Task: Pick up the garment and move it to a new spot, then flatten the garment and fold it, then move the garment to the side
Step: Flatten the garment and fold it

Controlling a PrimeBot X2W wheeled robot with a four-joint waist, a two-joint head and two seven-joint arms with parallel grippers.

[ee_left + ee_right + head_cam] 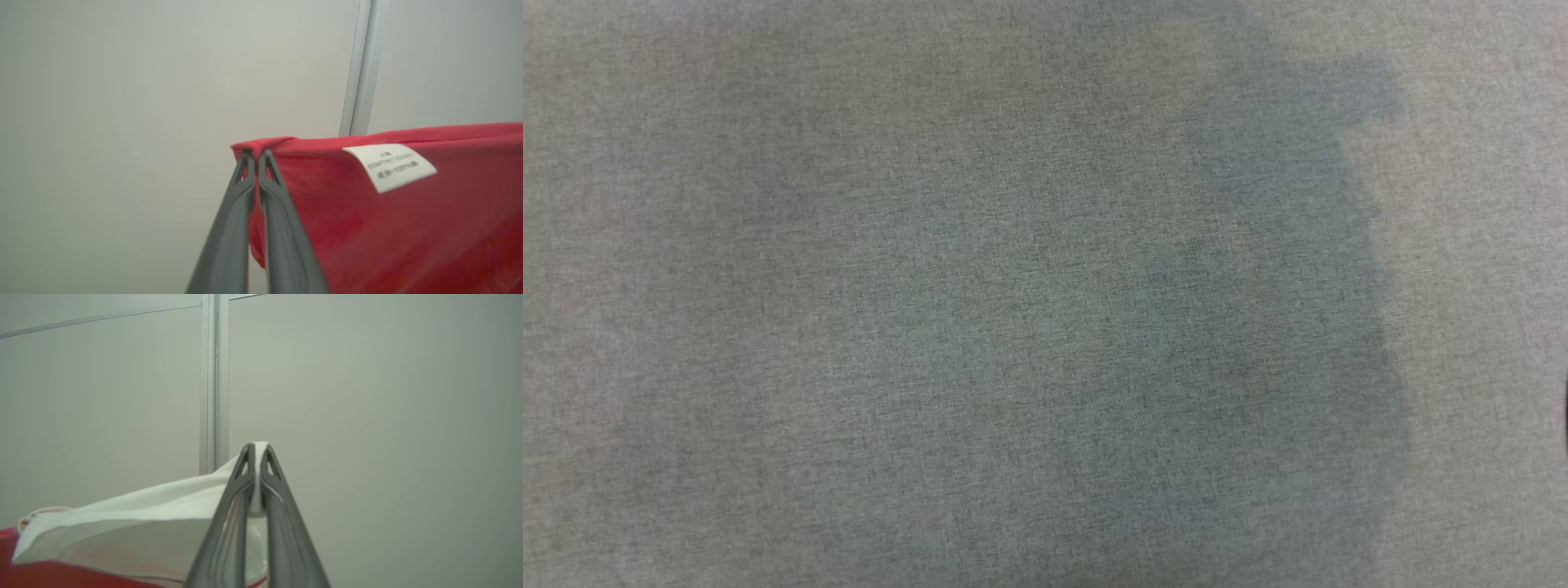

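Observation:
The garment (388, 228) is red with a white care label (390, 166); in the left wrist view it hangs stretched to the right of my left gripper (256, 153), which is shut on its red corner. In the right wrist view a white part of the garment (155, 514) runs leftward down to a red part (49, 575), and my right gripper (257, 447) is shut on the white corner. Both grippers hold the cloth up in the air, in front of a pale wall.
The head view looks down on a grey woven cloth surface (931, 327) with a darker shadow (1282, 286) across its middle. Behind the held garment stands a pale panelled wall (367, 416) with a vertical metal strip (214, 375).

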